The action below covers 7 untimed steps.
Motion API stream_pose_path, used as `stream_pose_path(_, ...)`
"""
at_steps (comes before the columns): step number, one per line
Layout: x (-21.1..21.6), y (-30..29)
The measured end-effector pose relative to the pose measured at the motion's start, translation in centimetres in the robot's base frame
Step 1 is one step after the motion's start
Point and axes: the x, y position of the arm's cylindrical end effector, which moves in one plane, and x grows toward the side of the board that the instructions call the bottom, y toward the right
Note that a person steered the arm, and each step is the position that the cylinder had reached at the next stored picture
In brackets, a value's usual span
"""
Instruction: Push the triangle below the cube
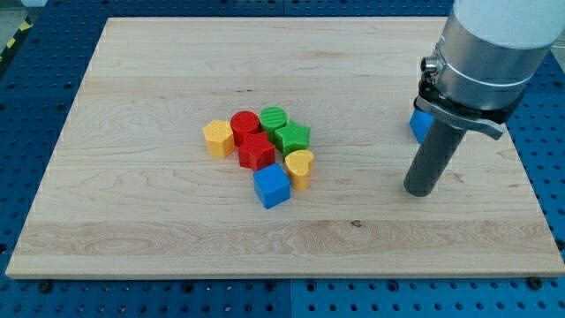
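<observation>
My tip (pixel 420 192) rests on the board at the view's right. A blue block (pixel 419 124), likely the triangle, is partly hidden behind the rod, just above my tip. The blue cube (pixel 272 186) sits at the lower edge of a cluster near the board's middle, far to the left of my tip. The rest of the cluster is a yellow heart (pixel 299 168), a red star-like block (pixel 256 152), a green star-like block (pixel 292 136), a green round block (pixel 274 117), a red round block (pixel 244 124) and a yellow hexagon (pixel 218 138).
The wooden board (pixel 159 221) lies on a blue perforated table. The arm's large grey body (pixel 490 49) fills the view's top right and hides part of the board's right edge.
</observation>
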Motion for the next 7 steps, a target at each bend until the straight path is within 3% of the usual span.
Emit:
stream_pose_path(2, -3.1, 0.0)
stream_pose_path(5, -11.8, 0.0)
stream_pose_path(7, -13.8, 5.2)
